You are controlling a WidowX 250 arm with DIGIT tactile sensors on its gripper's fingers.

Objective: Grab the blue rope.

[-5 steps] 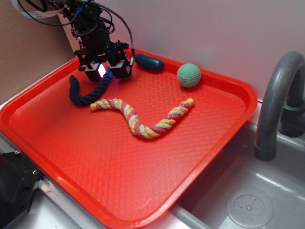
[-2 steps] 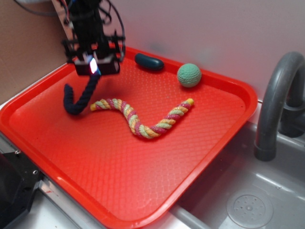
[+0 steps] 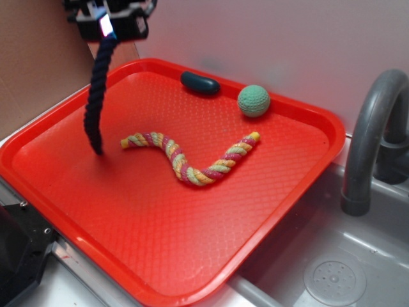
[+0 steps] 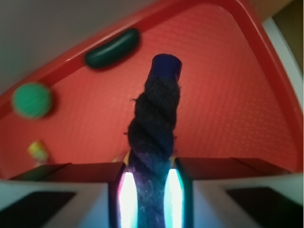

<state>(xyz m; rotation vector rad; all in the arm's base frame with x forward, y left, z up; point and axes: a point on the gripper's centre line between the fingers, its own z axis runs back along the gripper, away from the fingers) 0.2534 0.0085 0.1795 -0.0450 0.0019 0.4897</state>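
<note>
Jaws clamped on the upper end of the short, thick, dark navy twisted cotton rope (image 3: pixel 96 96), pinched between two glowing white pads (image 4: pixel 127 197) in the wrist view. Gripper (image 3: pixel 106 24) high at the top left corner of the exterior view, above the far left edge of the red textured plastic tray (image 3: pixel 300 185). Rope hanging nearly straight down from the grip, slightly curved, lower tip at or just above the tray floor near the left side; contact impossible to confirm. Tip just beside the left end of the pink, yellow and green twisted rope (image 3: pixel 192 160), but apart from it. Multicoloured rope lying flat in an S-curve across the middle of the tray. Smooth dark teal oblong lump (image 3: pixel 200 83) near the tray's far rim, and a round green knitted ball (image 3: pixel 254 100) to its right, apart from each other and from both ropes. Grey curved faucet (image 3: pixel 370 134) and grey sink basin (image 3: pixel 345 268) to the right of the tray. Black box-like object (image 3: pixel 19 252) at the lower left corner, partly out of view.
</note>
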